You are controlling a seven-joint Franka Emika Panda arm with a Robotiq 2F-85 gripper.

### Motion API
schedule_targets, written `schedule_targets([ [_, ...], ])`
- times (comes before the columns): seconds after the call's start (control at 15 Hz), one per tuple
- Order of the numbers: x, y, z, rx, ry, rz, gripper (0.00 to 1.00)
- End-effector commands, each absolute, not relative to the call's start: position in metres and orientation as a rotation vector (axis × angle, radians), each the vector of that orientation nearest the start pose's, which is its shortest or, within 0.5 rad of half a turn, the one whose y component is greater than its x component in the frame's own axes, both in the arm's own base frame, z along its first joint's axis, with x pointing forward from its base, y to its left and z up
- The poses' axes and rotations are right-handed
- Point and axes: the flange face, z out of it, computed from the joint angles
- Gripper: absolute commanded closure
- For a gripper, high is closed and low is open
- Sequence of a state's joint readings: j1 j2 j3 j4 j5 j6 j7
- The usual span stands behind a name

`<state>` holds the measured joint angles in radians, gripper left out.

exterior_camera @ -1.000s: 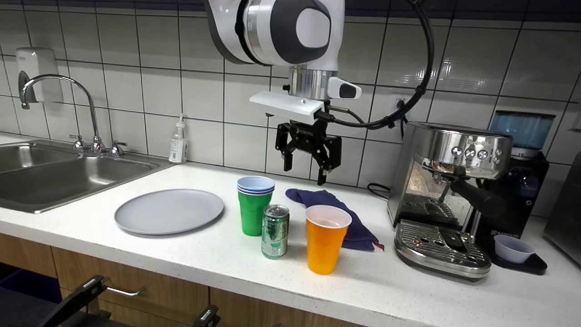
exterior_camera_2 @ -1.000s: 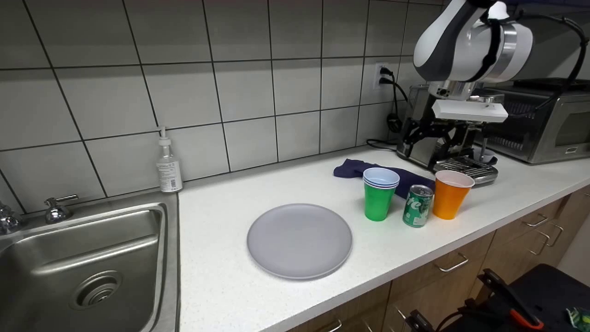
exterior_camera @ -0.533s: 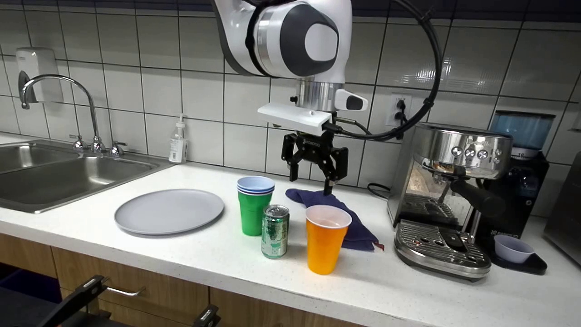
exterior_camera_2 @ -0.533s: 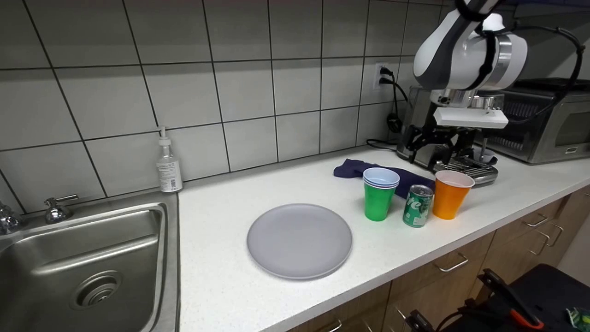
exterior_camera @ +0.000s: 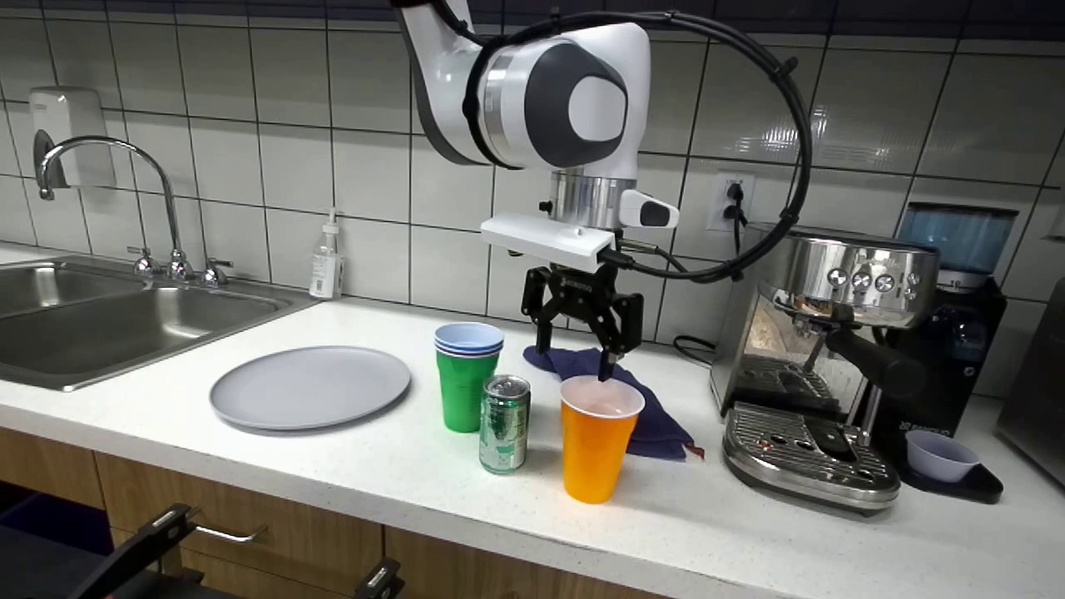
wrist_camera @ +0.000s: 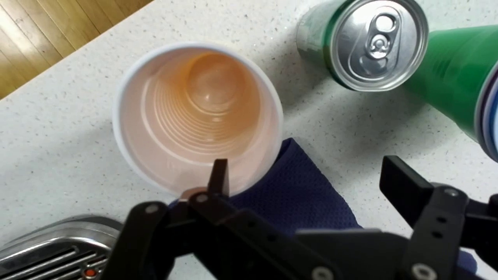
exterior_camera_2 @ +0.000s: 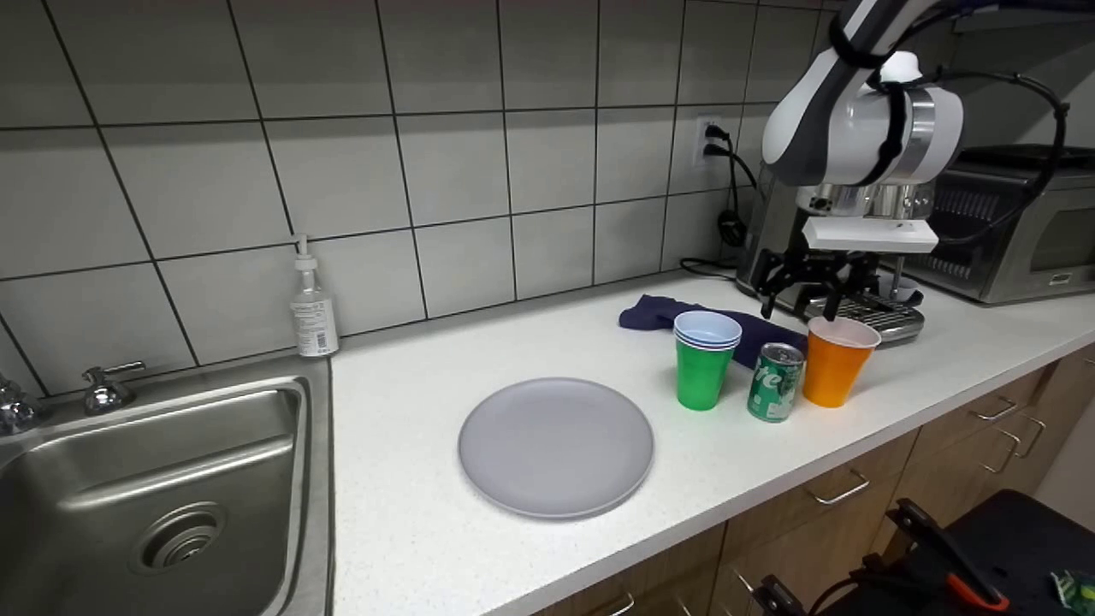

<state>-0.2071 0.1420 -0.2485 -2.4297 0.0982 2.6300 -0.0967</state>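
I hold my claw [exterior_camera: 575, 360] pointing down over the counter [exterior_camera: 374, 457], its 2 fingers [wrist_camera: 404, 186] spread wide apart; in the wrist view, speckled counter and part of a dark blue cloth [wrist_camera: 303, 198] show through the gap between them. Nearest to me is the orange cup [exterior_camera: 595, 453], standing upright on the counter with its pale mouth facing up. In the wrist view 1 of my fingertips overlaps the rim of that cup, and in both exterior views a tip shows at the far edge of the mouth; whether it touches the rim, I cannot tell. My other fingertip is out to the side, away from the cup.

Near the orange cup stands a green can [exterior_camera: 504, 428] with its silver lid up, and past it a stack of green cups [exterior_camera: 466, 383] with pale blue insides. The can sits between the stack and the orange cup, apart from both. The cloth lies crumpled behind these, partly hidden by the orange cup. A round grey plate [exterior_camera_2: 556, 447] lies flat farther along, on the way to the steel sink [exterior_camera_2: 319, 496], and a soap bottle [exterior_camera_2: 315, 325] stands near the tiled wall [exterior_camera_2: 453, 171]. On the opposite side I see an espresso machine [exterior_camera: 807, 274] with a small pale bowl [exterior_camera: 940, 456] near it, and in an exterior view a steel countertop oven [exterior_camera_2: 1018, 244]
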Motion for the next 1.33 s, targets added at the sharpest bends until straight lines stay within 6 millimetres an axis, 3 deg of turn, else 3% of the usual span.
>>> schedule_targets([
  [0.0, 0.448, -0.23, 0.249, -3.088, 0.684, -0.074, 0.0],
  [1.27, 0.443, -0.224, 0.239, -3.081, 0.675, -0.048, 0.0],
])
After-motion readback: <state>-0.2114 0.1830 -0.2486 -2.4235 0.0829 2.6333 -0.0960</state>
